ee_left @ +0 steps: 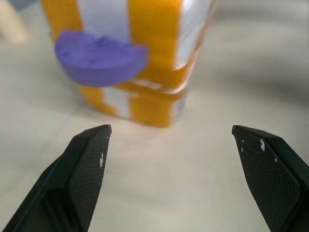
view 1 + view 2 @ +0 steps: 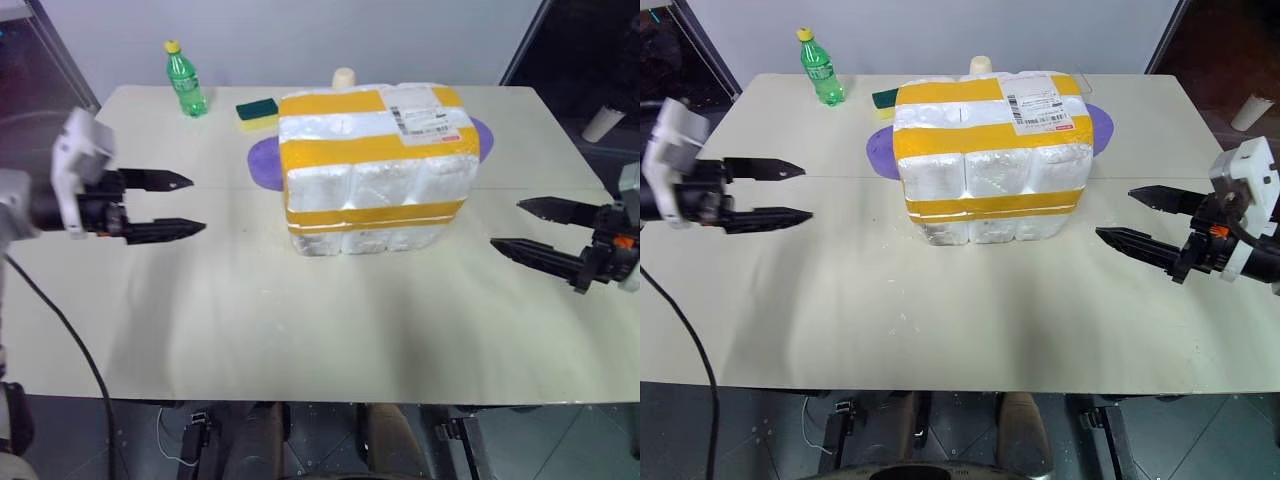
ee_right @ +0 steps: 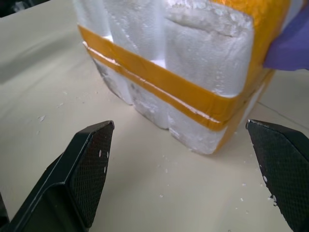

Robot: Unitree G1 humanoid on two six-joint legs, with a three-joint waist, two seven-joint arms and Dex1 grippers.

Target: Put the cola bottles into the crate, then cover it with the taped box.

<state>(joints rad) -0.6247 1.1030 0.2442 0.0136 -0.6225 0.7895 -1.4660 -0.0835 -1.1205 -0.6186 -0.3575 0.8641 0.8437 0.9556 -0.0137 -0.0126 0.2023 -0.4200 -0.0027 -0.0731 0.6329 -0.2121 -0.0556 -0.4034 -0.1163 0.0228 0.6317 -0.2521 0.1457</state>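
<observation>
Two open tools (image 2: pixel 185 205) (image 2: pixel 518 225) flank taped box (image 2: pixel 375 170).

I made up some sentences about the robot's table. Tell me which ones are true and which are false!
1. The taped box sits between the two grippers. True.
2. The left gripper is squeezing the box. False: it is open and apart from it.
3. The green bottle lies on its side. False: it stands upright.
4. The right gripper is open. True.
5. A sponge lies near the green bottle. True.
</observation>
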